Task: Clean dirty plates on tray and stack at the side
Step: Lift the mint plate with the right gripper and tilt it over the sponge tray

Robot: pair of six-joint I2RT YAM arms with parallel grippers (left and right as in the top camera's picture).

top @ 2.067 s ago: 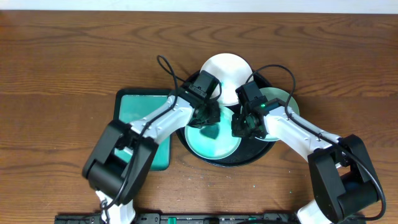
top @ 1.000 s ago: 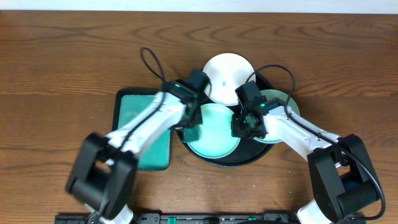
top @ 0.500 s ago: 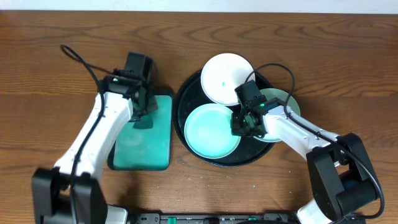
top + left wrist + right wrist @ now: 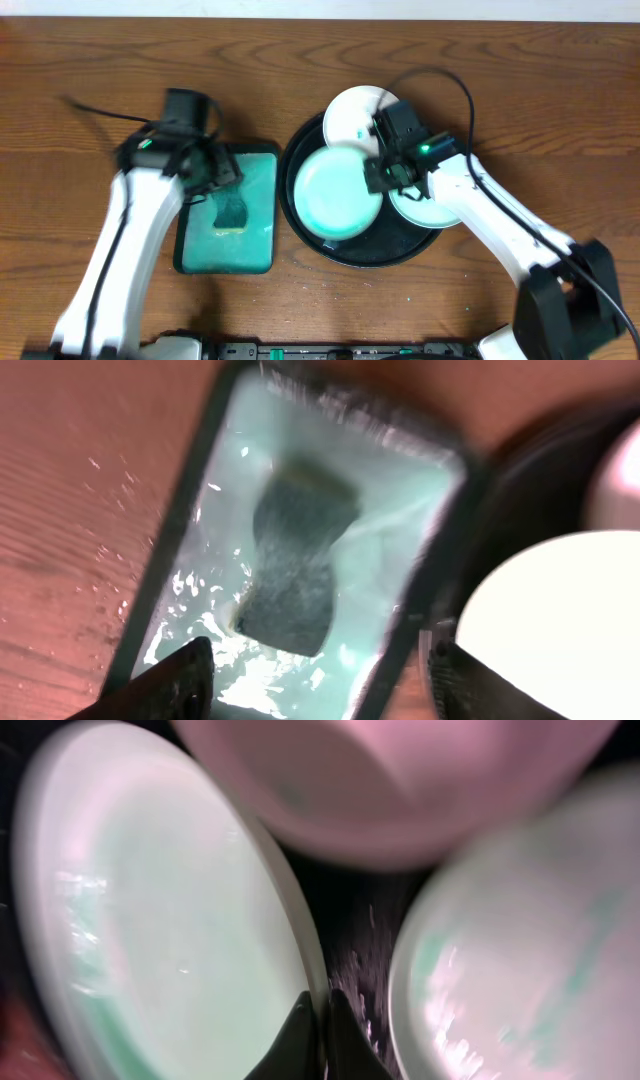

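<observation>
The round black tray [image 4: 300, 215] is glossy with a raised rim and sits right of centre on the grained wooden table [image 4: 100, 80]. Two smooth, round, shallow plates lie on it, and a third is held above it. The mint plate [image 4: 338, 192] is held above its left half. The white plate [image 4: 352, 112] hangs over the far rim. The pale plate [image 4: 418, 208] is on the right, partly under the right arm.

The right gripper [image 4: 383, 172] is closed narrowly on the right rim of the mint plate. In the wrist view its dark fingertips [image 4: 300, 1038] sit nearly together, with the thin plate edge running between them.

Just left of the black tray lies a rectangular teal tray [image 4: 258, 245] with a dark rim and rounded corners; its surface is wet and shiny. On it rests a dark, rough sponge [image 4: 295, 565], pinched in at the middle. The left gripper [image 4: 212, 172] hovers over the far end of this tray with its fingers [image 4: 170, 682] spread wide and holding nothing.
</observation>
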